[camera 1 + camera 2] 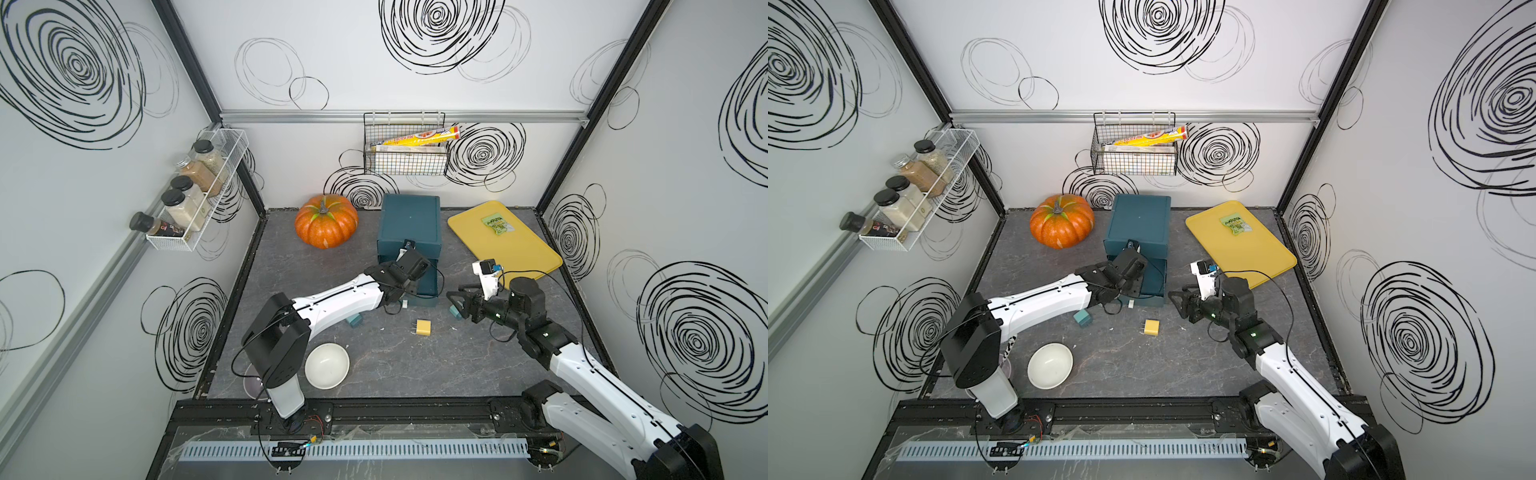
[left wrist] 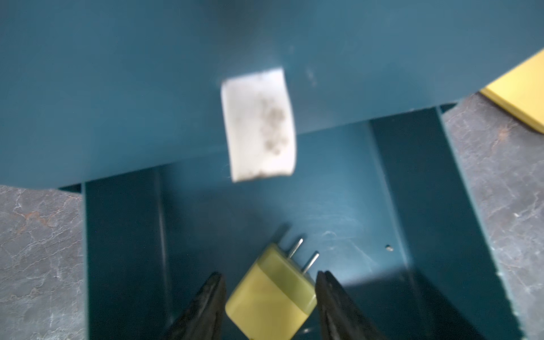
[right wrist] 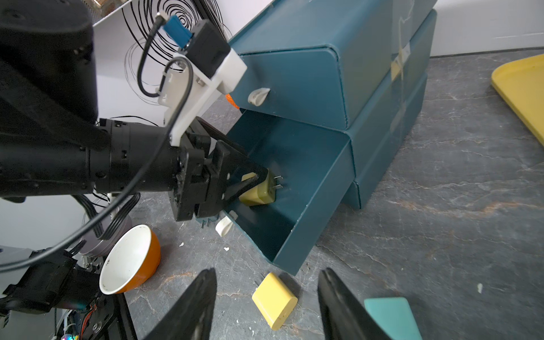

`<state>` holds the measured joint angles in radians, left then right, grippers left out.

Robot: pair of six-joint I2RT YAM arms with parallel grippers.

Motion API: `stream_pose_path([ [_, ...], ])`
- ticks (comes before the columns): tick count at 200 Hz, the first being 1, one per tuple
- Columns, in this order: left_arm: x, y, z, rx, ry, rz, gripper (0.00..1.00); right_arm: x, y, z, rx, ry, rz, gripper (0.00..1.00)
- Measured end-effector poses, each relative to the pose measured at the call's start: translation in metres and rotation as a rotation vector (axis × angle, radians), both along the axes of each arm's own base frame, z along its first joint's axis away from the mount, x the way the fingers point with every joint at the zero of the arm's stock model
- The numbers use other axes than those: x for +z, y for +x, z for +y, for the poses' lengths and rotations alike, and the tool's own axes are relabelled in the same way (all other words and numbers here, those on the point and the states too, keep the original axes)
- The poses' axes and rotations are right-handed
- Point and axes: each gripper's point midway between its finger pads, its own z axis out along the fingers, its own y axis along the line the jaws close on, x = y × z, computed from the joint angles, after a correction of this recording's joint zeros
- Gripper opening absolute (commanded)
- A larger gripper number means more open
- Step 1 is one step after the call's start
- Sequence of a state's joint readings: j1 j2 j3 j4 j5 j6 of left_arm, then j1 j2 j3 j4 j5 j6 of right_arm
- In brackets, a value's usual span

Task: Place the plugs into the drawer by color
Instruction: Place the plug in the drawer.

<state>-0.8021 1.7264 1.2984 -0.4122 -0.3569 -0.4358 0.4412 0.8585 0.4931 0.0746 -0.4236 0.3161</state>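
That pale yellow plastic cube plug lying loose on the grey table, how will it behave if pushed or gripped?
The pale yellow plug looks like hard plastic, so probably stiff and light. Resting on a flat face, it should slide, not roll, when pushed. Its smooth sides might slip.

The left arm [image 1: 336, 300] reaches far toward mid-scene, its left gripper [image 2: 268, 278] showing fingers [image 2: 206, 300] partly apart. The right arm [image 1: 582, 365] stretches leftward, its right gripper [image 3: 267, 275] well above the table, fingers spread with nothing between.
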Motion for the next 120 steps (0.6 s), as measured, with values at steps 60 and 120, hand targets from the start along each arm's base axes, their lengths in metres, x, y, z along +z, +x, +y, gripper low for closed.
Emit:
stream_pose_path([
  [60, 0.103, -0.024, 0.009, -0.029, -0.26, -0.156, 0.72, -0.009, -0.033, 0.037, 0.149, -0.057, -0.015, 0.61],
  [120, 0.138, -0.081, 0.056, -0.081, -0.591, -0.306, 0.79, -0.065, -0.041, 0.027, 0.069, -0.128, 0.101, 0.62],
])
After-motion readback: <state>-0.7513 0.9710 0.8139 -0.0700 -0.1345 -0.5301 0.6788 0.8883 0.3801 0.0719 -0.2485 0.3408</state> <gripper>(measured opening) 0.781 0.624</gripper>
